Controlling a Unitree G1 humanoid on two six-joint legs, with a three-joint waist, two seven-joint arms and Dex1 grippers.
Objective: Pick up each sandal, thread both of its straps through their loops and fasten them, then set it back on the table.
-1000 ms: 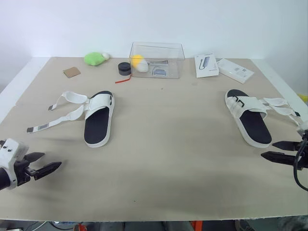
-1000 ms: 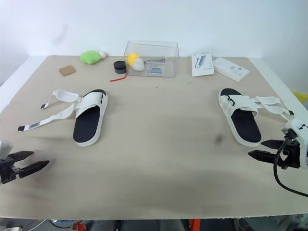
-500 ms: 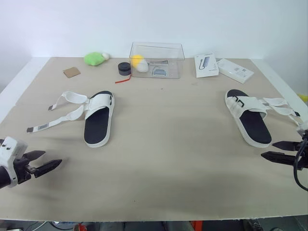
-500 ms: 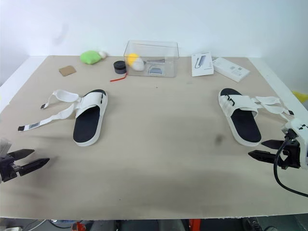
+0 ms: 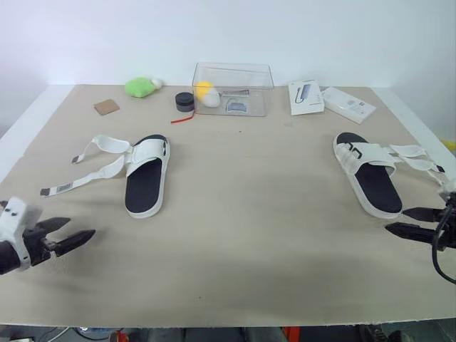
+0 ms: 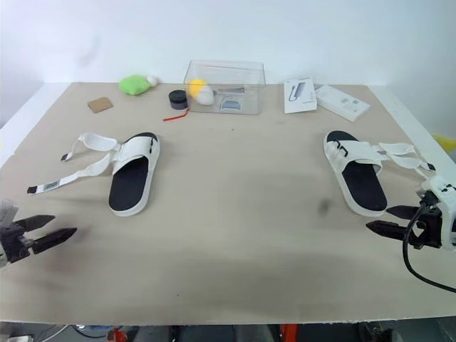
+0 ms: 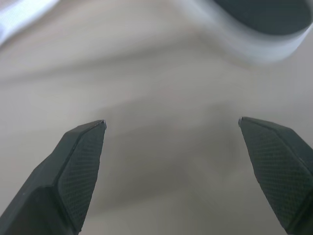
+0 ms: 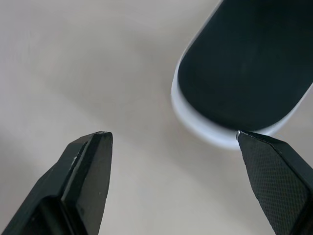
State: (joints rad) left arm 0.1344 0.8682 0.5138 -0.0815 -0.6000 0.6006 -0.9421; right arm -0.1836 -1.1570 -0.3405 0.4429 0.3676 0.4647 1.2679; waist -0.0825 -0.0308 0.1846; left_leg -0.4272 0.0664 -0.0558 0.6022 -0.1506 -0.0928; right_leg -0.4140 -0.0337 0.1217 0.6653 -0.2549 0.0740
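Two white sandals with black footbeds lie on the beige table (image 5: 242, 214). The left sandal (image 5: 145, 184) has two loose straps (image 5: 92, 160) trailing out to its left. The right sandal (image 5: 369, 181) has its straps (image 5: 413, 157) splayed to its right. My left gripper (image 5: 65, 233) hovers open near the front left edge, short of the left sandal's heel (image 7: 254, 29). My right gripper (image 5: 410, 221) stands open at the front right, just beside the right sandal's heel (image 8: 244, 73). Neither holds anything.
Along the back edge sit a clear plastic box (image 5: 232, 88), a black round container (image 5: 184, 102), a green plush toy (image 5: 140, 86), a brown card (image 5: 106, 107) and two white boxes (image 5: 331, 101). The table's middle is bare.
My left gripper has crept slightly forward and up toward the left sandal. The right gripper and both sandals have stayed put.
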